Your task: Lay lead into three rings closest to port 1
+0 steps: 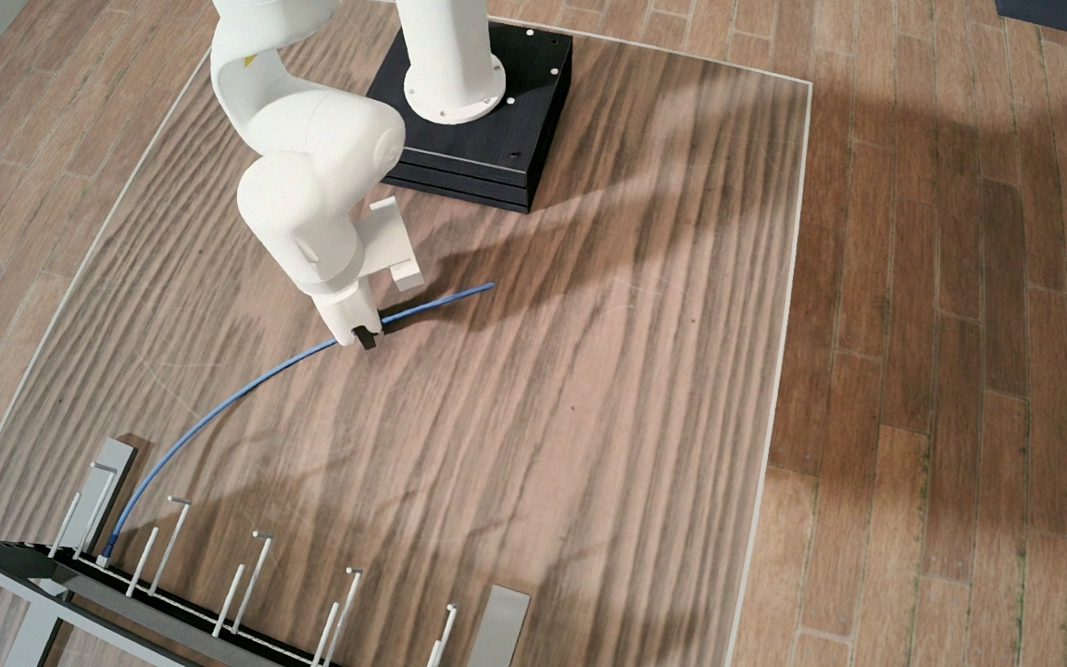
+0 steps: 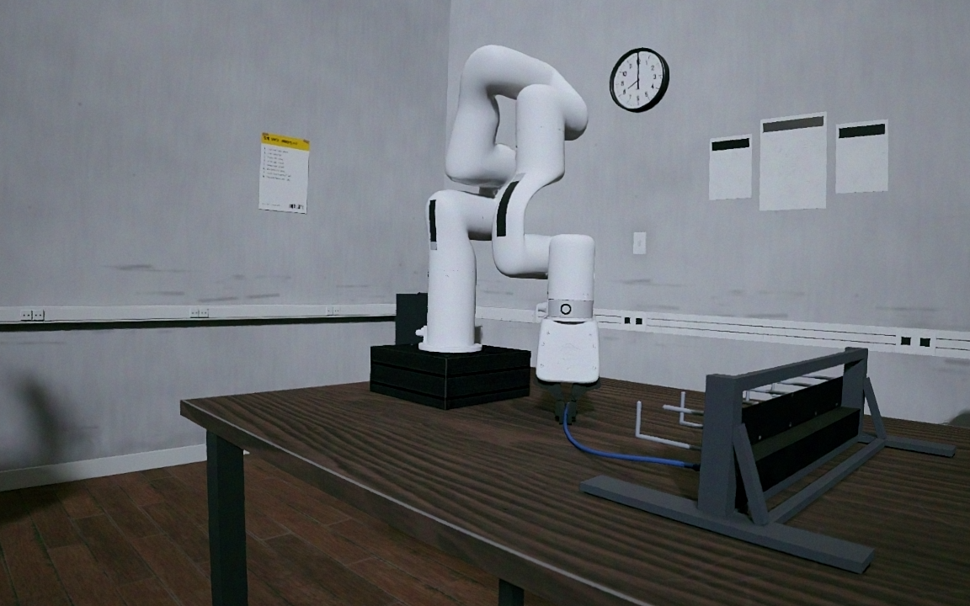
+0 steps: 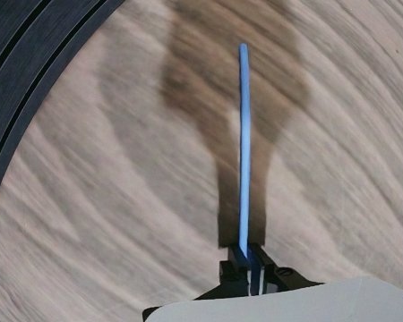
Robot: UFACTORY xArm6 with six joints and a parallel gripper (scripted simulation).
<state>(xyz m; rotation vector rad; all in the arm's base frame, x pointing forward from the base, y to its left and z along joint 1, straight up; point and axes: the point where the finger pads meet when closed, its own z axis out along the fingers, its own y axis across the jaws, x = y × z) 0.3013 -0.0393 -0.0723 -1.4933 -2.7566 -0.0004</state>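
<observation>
My gripper (image 1: 367, 334) (image 2: 565, 416) (image 3: 241, 262) is shut on the blue lead (image 1: 438, 301) (image 2: 624, 456) (image 3: 244, 134), low over the table. The free end extends beyond the fingers toward the robot base. The other part curves to its plug (image 1: 111, 543) in the rack (image 2: 718, 437), near the left end in the top view. The three rings closest to port 1 are the right-hand ones there: one ring (image 1: 251, 585), a second ring (image 1: 341, 618) and a third ring (image 1: 445, 630), cut by the frame edge. The lead lies in none of them. The rack stands upright.
Two other rings, the leftmost ring (image 1: 94, 509) and its neighbour (image 1: 169, 547), stand on either side of the plug. The rack's grey feet (image 1: 500, 626) (image 2: 654, 501) reach across the table. The black robot base (image 1: 470, 157) (image 2: 449, 376) (image 3: 27, 67) stands behind the gripper.
</observation>
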